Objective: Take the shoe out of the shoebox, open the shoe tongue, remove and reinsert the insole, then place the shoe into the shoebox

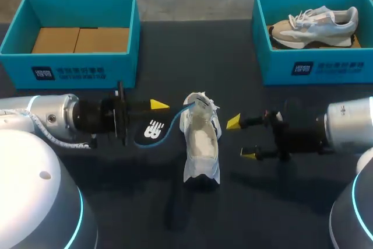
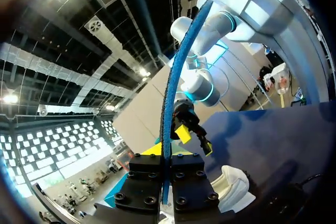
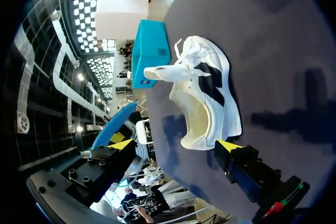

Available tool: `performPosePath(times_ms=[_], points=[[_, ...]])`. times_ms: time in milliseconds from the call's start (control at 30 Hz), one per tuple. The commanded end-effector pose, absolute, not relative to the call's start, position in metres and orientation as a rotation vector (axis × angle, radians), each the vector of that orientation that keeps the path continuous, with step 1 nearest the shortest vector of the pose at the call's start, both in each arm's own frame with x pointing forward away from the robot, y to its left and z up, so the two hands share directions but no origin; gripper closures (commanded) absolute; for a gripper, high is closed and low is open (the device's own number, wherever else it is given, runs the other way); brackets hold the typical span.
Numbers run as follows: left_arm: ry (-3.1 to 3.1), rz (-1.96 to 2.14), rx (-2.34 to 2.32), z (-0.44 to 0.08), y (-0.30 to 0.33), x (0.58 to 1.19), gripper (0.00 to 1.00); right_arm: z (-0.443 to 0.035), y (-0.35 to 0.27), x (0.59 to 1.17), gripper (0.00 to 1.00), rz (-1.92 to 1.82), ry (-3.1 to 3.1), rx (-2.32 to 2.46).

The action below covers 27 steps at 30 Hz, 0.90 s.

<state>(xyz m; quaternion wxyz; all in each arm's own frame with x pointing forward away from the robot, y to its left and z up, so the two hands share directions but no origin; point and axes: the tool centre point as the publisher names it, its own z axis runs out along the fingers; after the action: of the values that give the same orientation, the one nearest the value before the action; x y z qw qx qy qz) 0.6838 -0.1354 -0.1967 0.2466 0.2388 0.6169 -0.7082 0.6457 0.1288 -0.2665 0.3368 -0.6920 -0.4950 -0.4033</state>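
A white shoe (image 1: 201,144) with black side marks lies on the dark table, its opening facing up and its tongue pulled back. My left gripper (image 1: 158,107) is shut on the thin blue-edged insole (image 1: 152,130), which curves from the fingers over to the shoe's tongue end. In the left wrist view the insole (image 2: 176,77) stands edge-on between the shut fingers (image 2: 148,178), with the shoe (image 2: 233,187) ahead and to one side. My right gripper (image 1: 242,138) hangs open just right of the shoe, holding nothing. In the right wrist view the shoe (image 3: 207,95) lies ahead of the open gripper (image 3: 175,145).
A teal shoebox (image 1: 70,62) with a cardboard insert stands at the back left. Another teal box (image 1: 315,65) at the back right holds a beige and white shoe (image 1: 315,24). Both arms flank the shoe closely.
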Motion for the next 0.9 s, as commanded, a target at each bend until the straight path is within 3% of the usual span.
performPosePath(times_ms=[33,900], points=[[1.679,-1.963,0.634,-0.206,-0.141,0.684,1.00,-0.271,0.135,0.628,0.00,-1.075,-1.283,-1.808],[1.739,-2.037,0.529,-0.223,-0.161,0.662,1.00,-0.305,0.175,0.602,0.00,-0.965,-1.400,-1.828]])
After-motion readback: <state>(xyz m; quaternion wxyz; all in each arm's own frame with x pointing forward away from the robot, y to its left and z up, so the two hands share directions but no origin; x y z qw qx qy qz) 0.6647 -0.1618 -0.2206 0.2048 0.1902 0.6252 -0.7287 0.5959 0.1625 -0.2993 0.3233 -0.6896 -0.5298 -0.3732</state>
